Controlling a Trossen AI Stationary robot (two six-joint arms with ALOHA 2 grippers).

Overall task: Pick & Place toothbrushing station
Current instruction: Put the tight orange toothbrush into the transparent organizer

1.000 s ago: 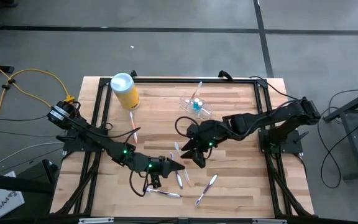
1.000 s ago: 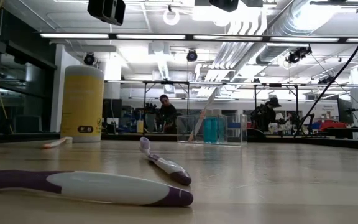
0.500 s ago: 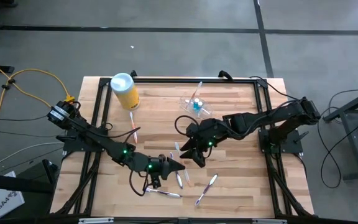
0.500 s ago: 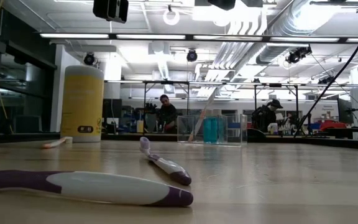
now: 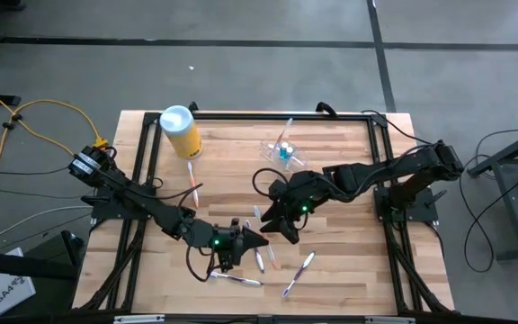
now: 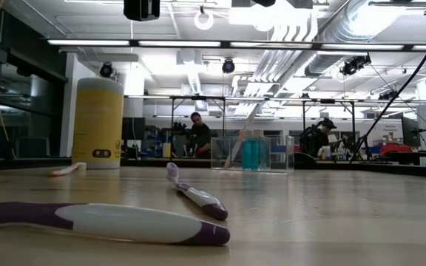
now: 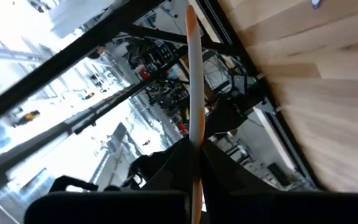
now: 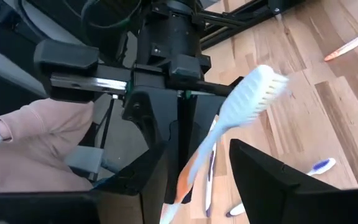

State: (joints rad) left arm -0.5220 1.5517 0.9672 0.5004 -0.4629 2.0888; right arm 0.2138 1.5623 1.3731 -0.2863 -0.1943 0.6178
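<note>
Your left gripper (image 5: 257,239) hovers high near the table's middle, at about six o'clock from the toothbrushing station (image 5: 283,150), its fingers pressed together on a thin white and orange toothbrush (image 7: 196,106). Your right gripper (image 5: 266,214) hovers just beside it, at about one o'clock from the left, its fingers spread around a pale blue toothbrush (image 8: 241,106). The clear station stands well apart toward the table's far edge, at three o'clock from the yellow canister (image 5: 181,131).
</note>
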